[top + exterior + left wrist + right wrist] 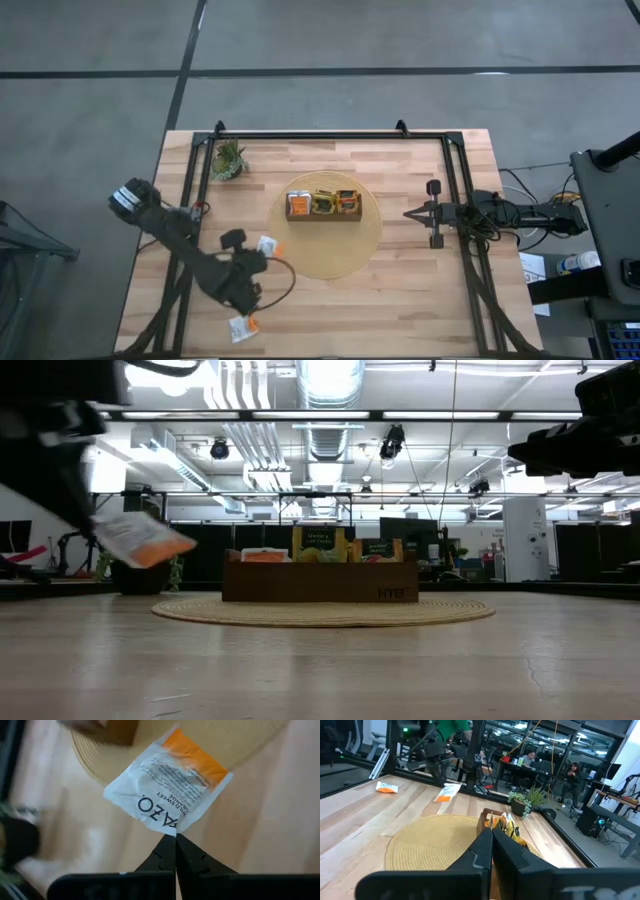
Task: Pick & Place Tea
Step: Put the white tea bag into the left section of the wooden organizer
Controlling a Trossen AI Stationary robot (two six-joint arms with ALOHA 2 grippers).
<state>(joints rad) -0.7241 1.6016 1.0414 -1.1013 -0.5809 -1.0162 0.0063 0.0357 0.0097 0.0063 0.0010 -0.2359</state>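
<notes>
My left gripper (175,836) is shut on a white tea sachet with an orange band (167,782), held above the table near the left rim of the round woven mat (330,255). The same sachet (267,245) shows in the high view and, lifted, in the low view (140,540). Another white-and-orange sachet (243,327) lies flat near the table's front edge. The brown wooden tray (323,216) stands on the mat with orange and yellow sachets upright in its compartments. My right gripper (410,213) waits shut at the right, pointing level at the tray. My left gripper pinches one corner of the sachet (173,826) between its two fingertips. The fingers slant down from the table's near left. The sachet sticks out beyond the fingertips, lifted clear of the table and tilted.
A small green potted plant (228,160) stands at the far left corner. A black frame (330,134) runs along the table's far edge and down both sides. Bare wood lies in front of the mat and between mat and right arm. People sit in the room beyond (572,772).
</notes>
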